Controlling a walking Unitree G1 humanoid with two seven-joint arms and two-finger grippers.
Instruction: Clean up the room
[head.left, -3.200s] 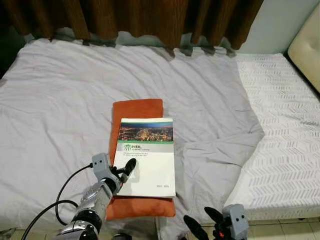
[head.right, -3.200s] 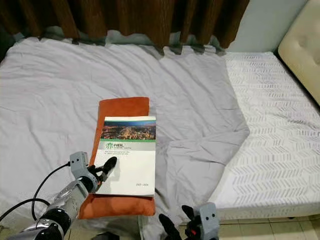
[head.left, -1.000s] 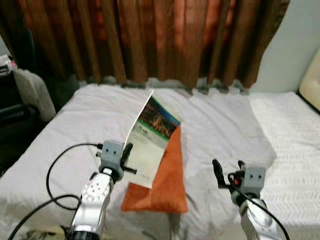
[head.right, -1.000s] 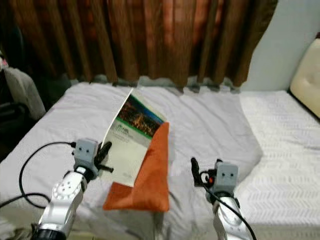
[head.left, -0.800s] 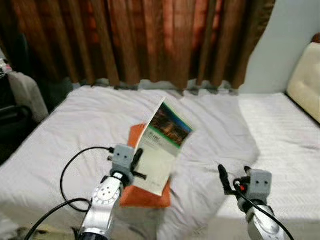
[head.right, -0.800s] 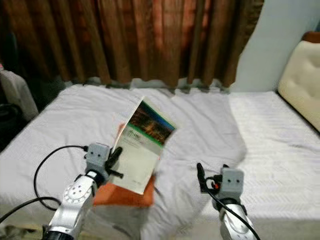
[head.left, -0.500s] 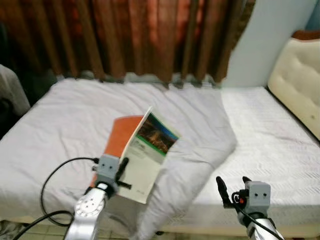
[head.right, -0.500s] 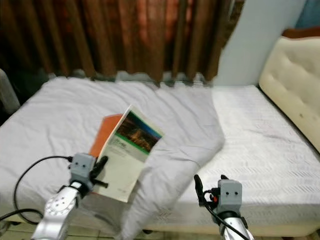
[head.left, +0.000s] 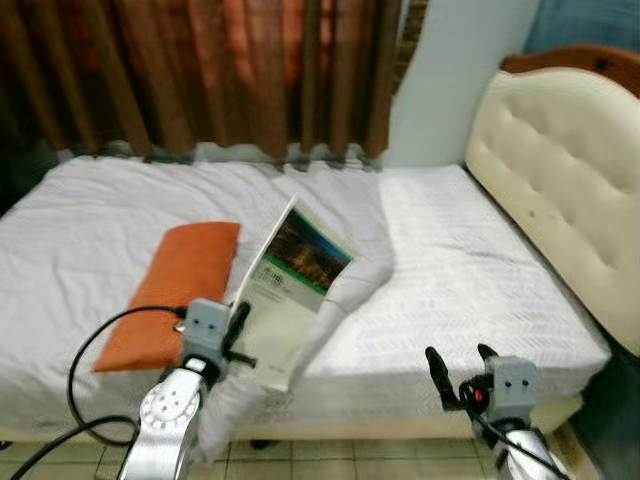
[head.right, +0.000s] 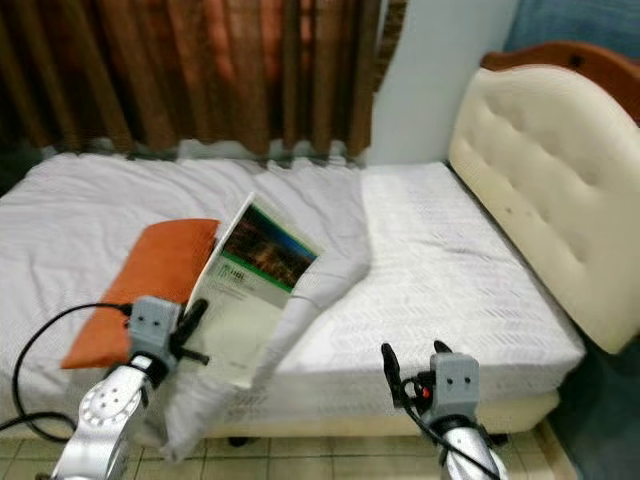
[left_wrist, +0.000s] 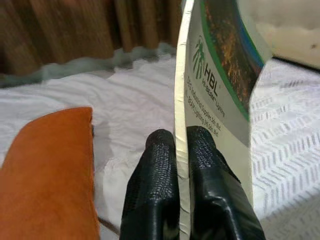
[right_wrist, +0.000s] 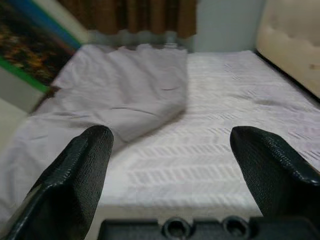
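Note:
A white booklet (head.left: 295, 290) with a green band and a city photo on its cover is held tilted upright in front of the bed. My left gripper (head.left: 240, 330) is shut on its left edge; in the left wrist view both fingers (left_wrist: 159, 195) pinch the booklet (left_wrist: 220, 90). An orange cushion (head.left: 170, 292) lies on the grey sheet (head.left: 90, 220) at the left, apart from the booklet. My right gripper (head.left: 458, 368) hangs open at the lower right, in front of the bed's edge, with nothing between its fingers (right_wrist: 80, 175).
The bed has a white patterned mattress (head.left: 470, 270) on its right half and a cream tufted headboard (head.left: 560, 180) at the far right. Brown curtains (head.left: 200, 70) hang behind the bed. Beige floor tiles (head.left: 340, 462) lie in front of the bed.
The camera has swung to the right, bringing the headboard into view. The booklet, which lay on the cushion earlier, is now lifted clear of it in my left gripper.

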